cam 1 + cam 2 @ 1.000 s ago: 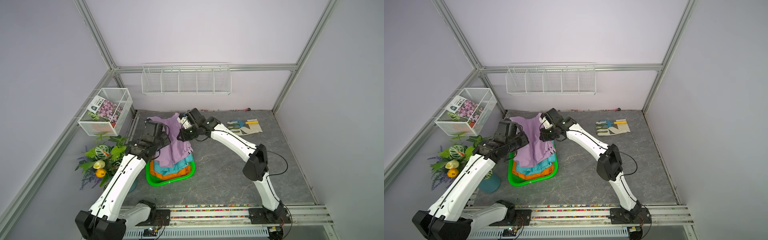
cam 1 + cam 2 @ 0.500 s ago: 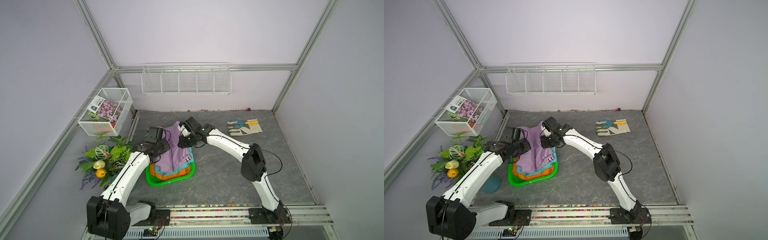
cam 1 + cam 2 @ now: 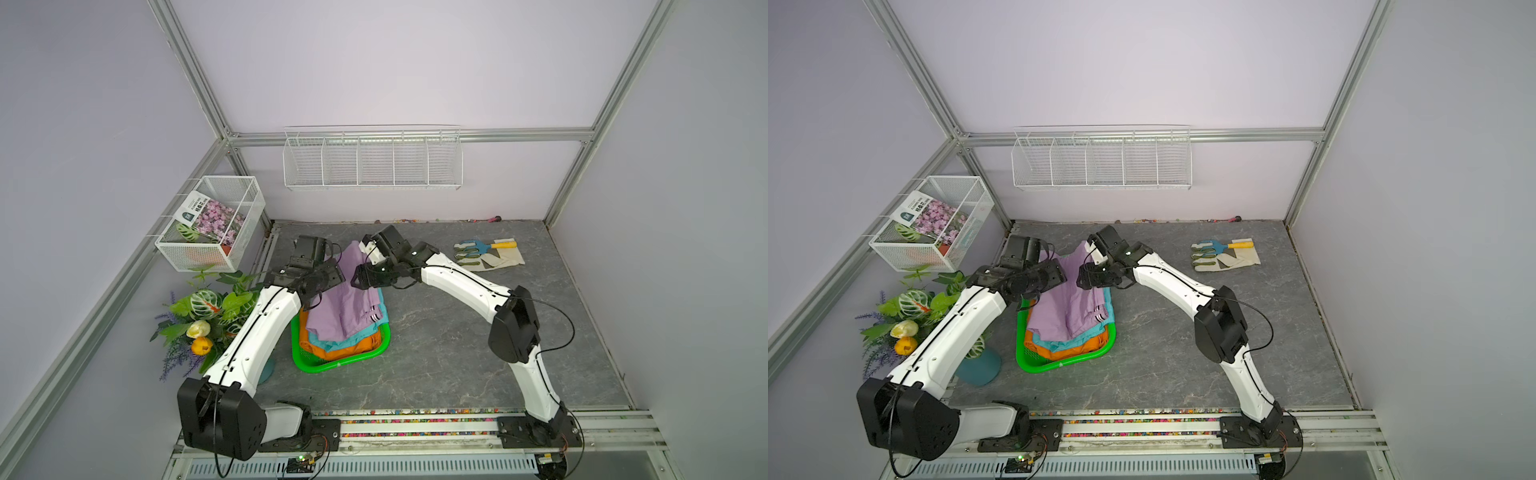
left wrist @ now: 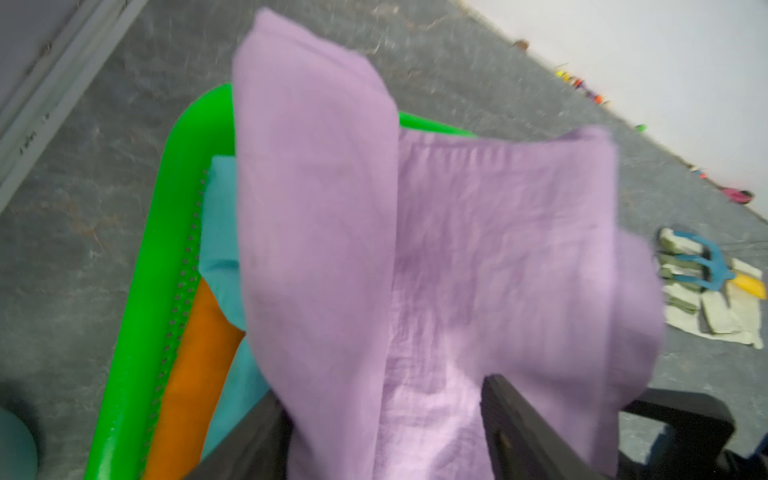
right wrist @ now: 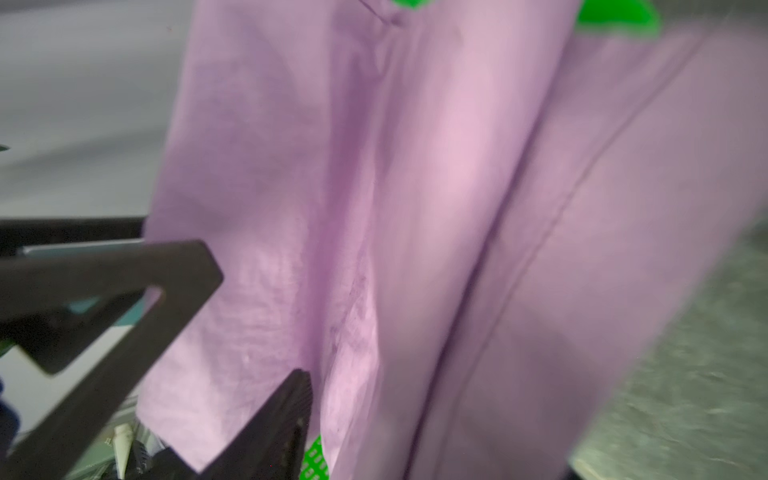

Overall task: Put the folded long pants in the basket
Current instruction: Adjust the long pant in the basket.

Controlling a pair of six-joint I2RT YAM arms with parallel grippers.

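Evidently lilac pants (image 3: 345,307) are released, L gripper (image 4: 382,399) & R gripper (image 5: 259,324) open around cloth; folds may be snagged & dragged off basket (image 3: 332,365) on retreat.

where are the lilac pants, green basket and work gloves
lilac pants (image 3: 345,307), in a top view, on the cloth's middle
green basket (image 3: 305,358), in a top view, on its near corner
work gloves (image 3: 503,261), in a top view, on the pale cuff

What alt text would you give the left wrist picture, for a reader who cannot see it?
Blurred lilac pants drape over teal pants and orange pants in a green basket; the left gripper stands open around the lilac cloth. Beyond, pale gloves with a blue hand rake lie on the grey table.
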